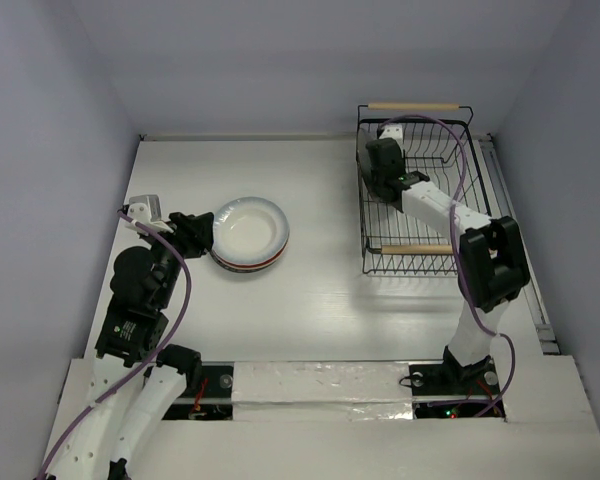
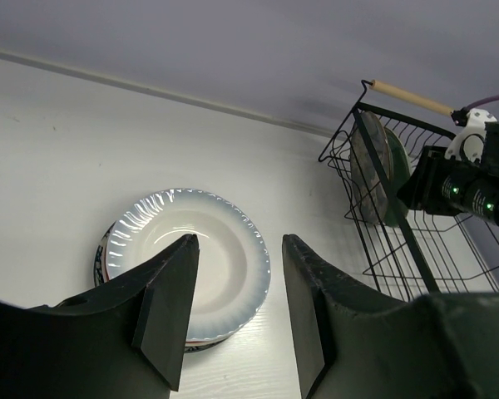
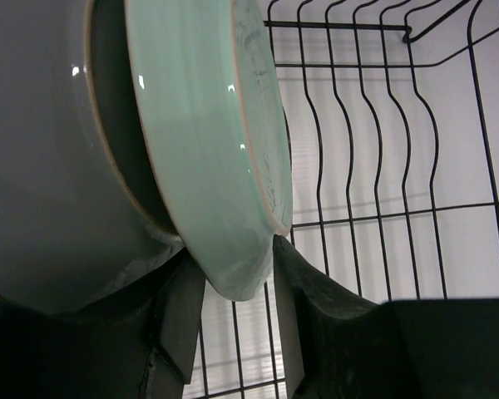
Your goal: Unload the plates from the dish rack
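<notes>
- The right pincer stood inside the dish rack at the far right of the counter. Its jaws straddled the lower rim of the mint-green plate, close against both faces. Whether they were truly clamped on it could not be told.
- The left pincer hung with its jaws apart and nothing between them, over the near-left edge of the stack of plates on the left of the counter.
- The mint-green plate looked like glazed ceramic: stiff, fairly heavy, slick and quick to chip.
- The rim was the only part free to take. A bite well past the lip would likely hold better than one on the very edge, since a plate held by one side tends to swing.
- The grey plate stood just behind it, so a straight lift clear of the wires seemed safest.
- Count:
  - Two plates stood upright in the rack, the mint-green and the grey.
  - The stack showed a white scalloped plate on top, with a red-banded rim and a dark rim beneath, so at least three.
  - There was one rack, with two wooden handles.
</notes>
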`<state>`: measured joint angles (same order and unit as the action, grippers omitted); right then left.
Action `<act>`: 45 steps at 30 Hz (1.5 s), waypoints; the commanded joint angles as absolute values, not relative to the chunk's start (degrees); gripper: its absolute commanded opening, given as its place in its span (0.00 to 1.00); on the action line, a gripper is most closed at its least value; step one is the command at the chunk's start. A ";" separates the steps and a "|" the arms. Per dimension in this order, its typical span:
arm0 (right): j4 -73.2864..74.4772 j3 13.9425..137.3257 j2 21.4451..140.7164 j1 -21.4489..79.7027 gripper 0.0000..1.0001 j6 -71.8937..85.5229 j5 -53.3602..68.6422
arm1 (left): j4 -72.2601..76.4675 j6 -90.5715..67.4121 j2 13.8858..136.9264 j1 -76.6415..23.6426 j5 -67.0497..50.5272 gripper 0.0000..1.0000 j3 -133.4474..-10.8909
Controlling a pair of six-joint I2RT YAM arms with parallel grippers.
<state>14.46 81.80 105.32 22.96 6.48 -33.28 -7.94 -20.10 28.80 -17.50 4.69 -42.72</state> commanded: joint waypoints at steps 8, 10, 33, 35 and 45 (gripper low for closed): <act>8.61 80.15 100.11 21.45 0.35 11.77 -41.48 | -4.92 -19.86 29.09 -17.14 4.31 0.42 -42.28; 9.58 80.68 100.28 20.83 0.35 12.04 -41.92 | -4.92 -19.86 29.18 -17.14 4.31 0.42 -42.28; 13.89 88.06 106.26 18.46 0.31 6.24 -40.87 | -5.01 -19.86 28.65 -16.61 4.39 0.42 -42.28; 14.15 88.42 106.79 18.46 0.28 6.07 -41.04 | -5.01 -19.86 28.57 -16.61 4.40 0.42 -42.28; 13.11 90.18 104.60 18.46 0.00 -2.79 -46.40 | -4.92 -19.95 27.60 -16.61 4.13 0.42 -42.19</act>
